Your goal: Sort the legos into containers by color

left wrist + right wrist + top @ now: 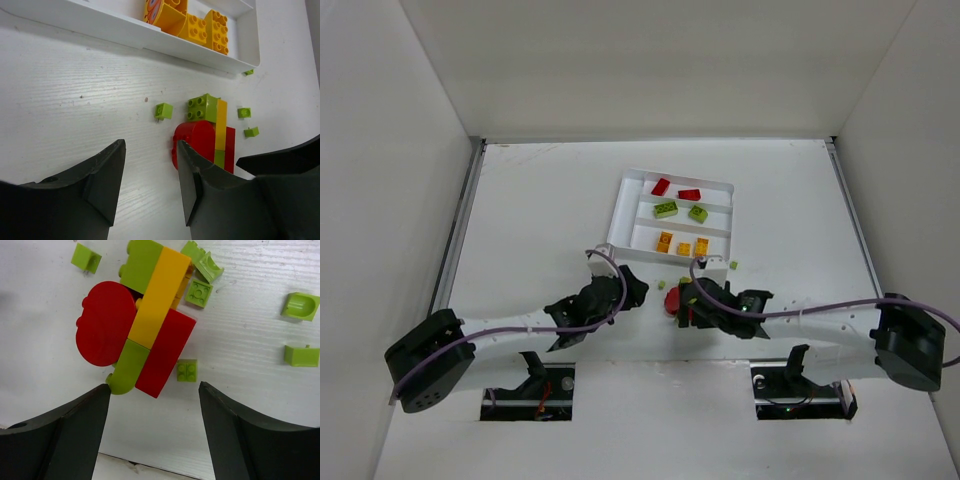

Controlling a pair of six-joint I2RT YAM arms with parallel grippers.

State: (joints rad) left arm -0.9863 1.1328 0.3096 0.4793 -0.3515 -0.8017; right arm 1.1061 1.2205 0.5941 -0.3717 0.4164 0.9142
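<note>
A clump of legos (676,298) made of red, lime green and yellow-orange bricks lies on the table just in front of the white tray (620,212). My left gripper (636,290) is open to the clump's left. In the left wrist view, nothing lies between the left gripper's (150,144) fingers, and the right finger stands against the clump's (200,140) round red part. My right gripper (690,306) is open, and the clump (135,330) lies just beyond the right gripper (154,386). The tray's slots hold red (661,186), green (666,209) and orange bricks (683,247).
Small loose green pieces lie around the clump (187,370) (301,305) (301,355) (163,110). One tiny green piece (733,264) sits by the tray's near right corner. The tray's near wall (125,31) rises just behind the clump. White walls enclose the table.
</note>
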